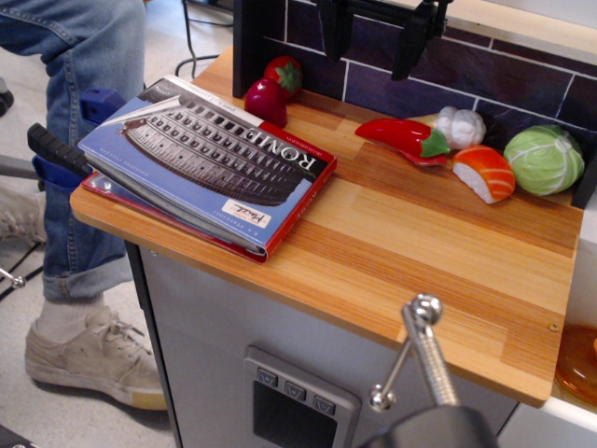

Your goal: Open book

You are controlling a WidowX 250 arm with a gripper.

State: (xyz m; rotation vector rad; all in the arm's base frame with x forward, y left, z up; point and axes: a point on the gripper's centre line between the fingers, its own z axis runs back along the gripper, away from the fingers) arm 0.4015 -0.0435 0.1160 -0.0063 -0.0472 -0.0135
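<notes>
At the top edge of the view the pincer (401,355) shows as two black fingers, spread apart and holding nothing, hovering above the back of the counter (438,252). Below the counter, the grey cabinet front carries a recessed panel with three small buttons (296,390).

The wooden counter is bare across its middle and right front, leaving open room in front of the things behind.

The book (210,163) lies flat and closed at the counter's left end, blue cover up with the Colosseum photo and the dark title "ROME" reading upside down from this side. Its long axis runs diagonally from far left to near right. Its near-right corner sits at the counter's front edge, and its left end overhangs the left edge. The page block and red edging face the front.

A blue clamp with a black handle (58,149) sits at the left edge just beside the book. Beyond it stand a person's jeans-clad leg and a pale sneaker (93,359).

Farther back, by the dark tiled wall, lie two strawberries (270,93), a red pepper (403,138), garlic (462,126), salmon sushi (485,173) and a cabbage (544,159).
</notes>
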